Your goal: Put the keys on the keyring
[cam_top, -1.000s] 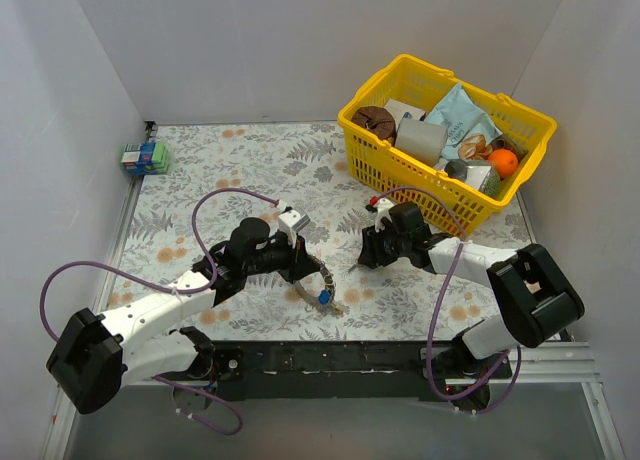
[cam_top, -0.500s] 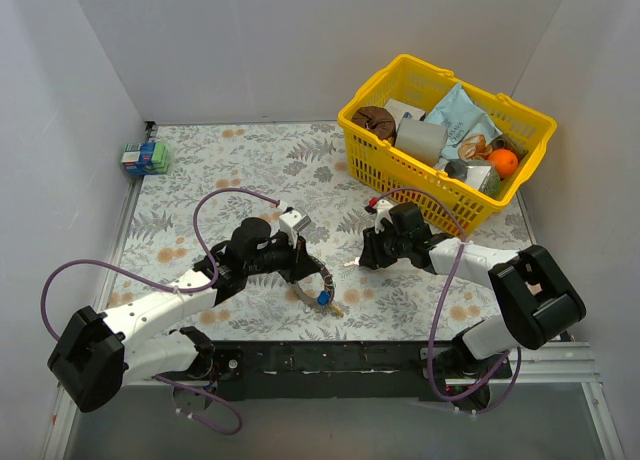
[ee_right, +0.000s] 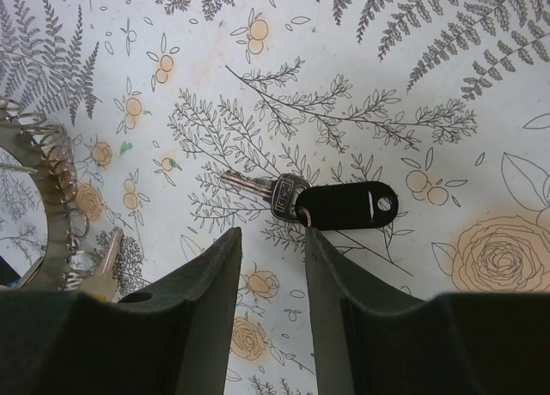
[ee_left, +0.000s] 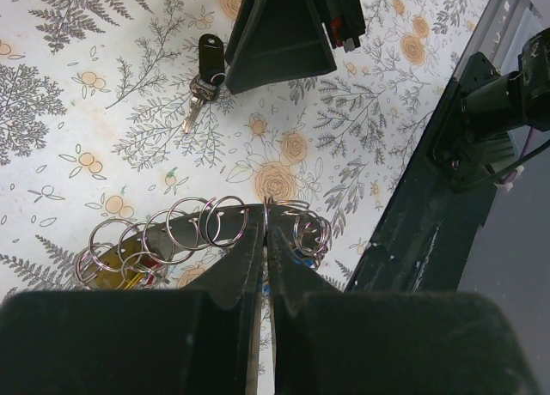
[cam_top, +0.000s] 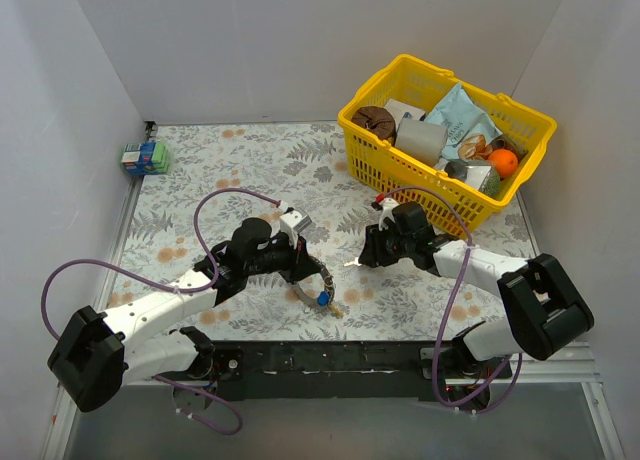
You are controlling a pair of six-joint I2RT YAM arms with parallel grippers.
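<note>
Swung right arm [cam_top: 490, 265] slightly outward from keyring [ee_left: 228, 208] since 0.5 s ago; kept left side put. Clamping left gripper [ee_left: 266, 227] jaws closed on keyring rim, other keys [ee_left: 113, 270] bunched along it. Holding right gripper [ee_right: 271, 240] jaws parted, empty, just above black key [ee_right: 342, 204]; lying flat on tablecloth [ee_right: 412, 86], apart from keyring, to its right.

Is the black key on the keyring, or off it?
Off. The black key lies flat on the tablecloth, apart from the keyring.
</note>
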